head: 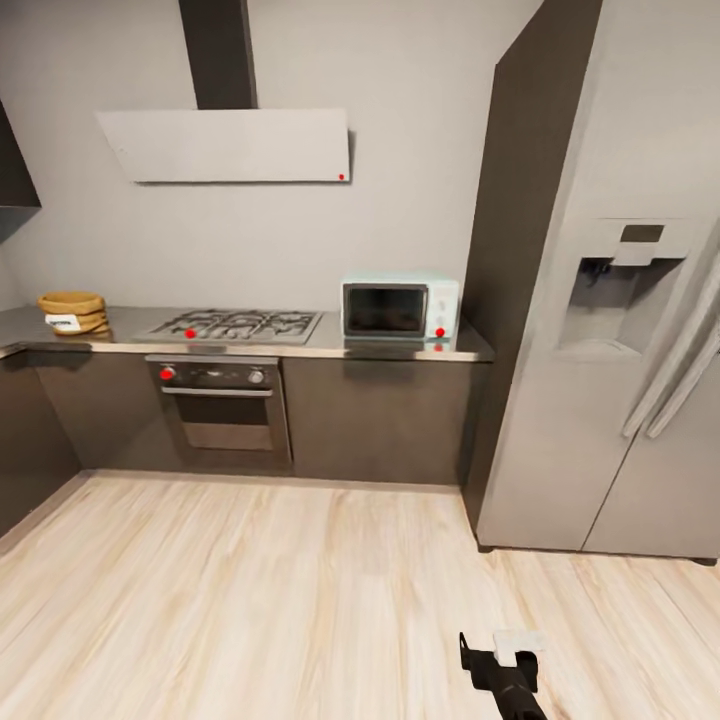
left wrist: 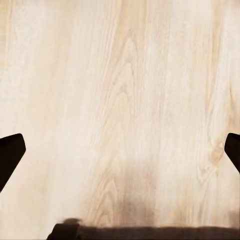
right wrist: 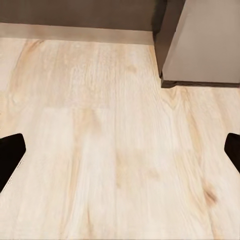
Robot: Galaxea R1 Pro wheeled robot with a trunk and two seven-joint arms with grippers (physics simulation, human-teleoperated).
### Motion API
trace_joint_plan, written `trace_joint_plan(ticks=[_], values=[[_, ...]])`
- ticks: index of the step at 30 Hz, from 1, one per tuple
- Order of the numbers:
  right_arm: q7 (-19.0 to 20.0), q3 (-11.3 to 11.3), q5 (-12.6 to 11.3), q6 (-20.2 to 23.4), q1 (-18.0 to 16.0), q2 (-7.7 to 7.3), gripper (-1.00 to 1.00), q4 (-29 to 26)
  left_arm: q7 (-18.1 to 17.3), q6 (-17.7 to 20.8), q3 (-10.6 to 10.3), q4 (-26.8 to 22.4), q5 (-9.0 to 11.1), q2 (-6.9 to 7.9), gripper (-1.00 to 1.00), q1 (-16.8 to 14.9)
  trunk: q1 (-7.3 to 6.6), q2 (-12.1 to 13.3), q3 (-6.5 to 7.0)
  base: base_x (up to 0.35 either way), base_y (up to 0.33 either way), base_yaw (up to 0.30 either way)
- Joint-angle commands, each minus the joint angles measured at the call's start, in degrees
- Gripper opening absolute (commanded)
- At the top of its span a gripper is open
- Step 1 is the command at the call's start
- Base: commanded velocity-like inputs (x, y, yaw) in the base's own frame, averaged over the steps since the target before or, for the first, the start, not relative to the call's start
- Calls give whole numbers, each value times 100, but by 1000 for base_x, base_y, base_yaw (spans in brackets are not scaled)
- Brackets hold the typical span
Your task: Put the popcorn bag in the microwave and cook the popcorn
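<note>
- The popcorn bag [head: 72,311] sits at the far left end of the countertop [head: 330,345], a golden-tan rounded shape with a white band low on its front, standing against the grey wall.
- The microwave [head: 400,308] stands on the same countertop toward its right end, well apart from the bag, its dark glass door shut and its white control panel on the right side with a red knob low on it.
- Between the two lies the gas hob [head: 232,325], sunk into the counter, and directly under it the oven [head: 222,400] with round knobs and a long handle.
- Above the hob hangs the white slanted hood [head: 228,145] on the grey wall, with a dark duct rising from it.
- To the right of the microwave a tall dark panel closes off the counter, and beside that stands a big grey fridge [head: 620,330] with a dispenser recess in its door.
- The pale wooden floor [head: 260,590] stretches from the cabinets toward me.
- The right gripper [right wrist: 120,152] hangs over that floor near the fridge's bottom corner, its two dark fingertips spread wide at the edges of the wrist view, holding nothing.
- The left gripper [left wrist: 120,155] is likewise spread wide and empty over bare floorboards.
- In the head view a dark arm with a white piece shows at the bottom edge.
</note>
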Motion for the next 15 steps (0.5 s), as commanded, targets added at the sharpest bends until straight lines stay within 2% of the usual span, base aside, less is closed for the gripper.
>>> trace_joint_plan(ticks=[1,6,11,15], values=[[-41,22,-5,-14,-4,-3,100,3,-4,-18,28,5,11,-4,100,-4,3,-2,-6,347,96,-117],[-41,23,-5,-14,-4,4,100,3,3,-18,19,5,7,-11,100,-4,3,-2,-6,347,-13,-221],[-41,34,-5,-14,-4,6,100,11,0,-18,24,5,9,-9,100,-4,3,-2,-6,338,-140,-36],[-44,169,-5,-14,-4,2,100,17,-4,-55,19,5,0,-9,100,59,3,-2,-6,127,-39,-2]])
